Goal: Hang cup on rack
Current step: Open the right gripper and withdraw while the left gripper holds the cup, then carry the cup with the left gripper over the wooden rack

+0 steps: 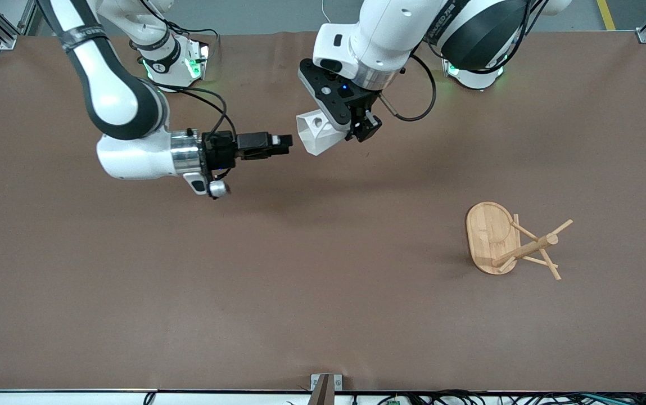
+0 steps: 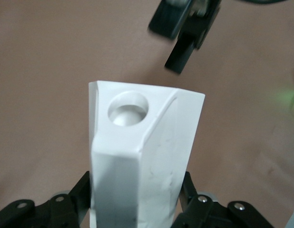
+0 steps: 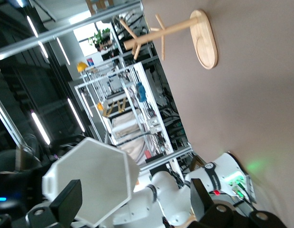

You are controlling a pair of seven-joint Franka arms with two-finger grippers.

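My left gripper (image 1: 349, 127) is shut on the white faceted cup (image 1: 316, 134) and holds it tilted in the air over the table's middle. The cup's handle hole (image 2: 128, 108) shows in the left wrist view, with the black fingers (image 2: 187, 189) pressed on both sides of the cup (image 2: 151, 156). My right gripper (image 1: 284, 143) is open and empty, level in the air, its tips just short of the cup's base (image 3: 92, 183). It also shows in the left wrist view (image 2: 185, 33). The bamboo rack (image 1: 511, 242) stands on the table toward the left arm's end.
The brown table (image 1: 244, 281) carries only the rack, whose oval base (image 1: 488, 233) and angled pegs also show in the right wrist view (image 3: 204, 38). The robot bases stand along the table's edge farthest from the front camera.
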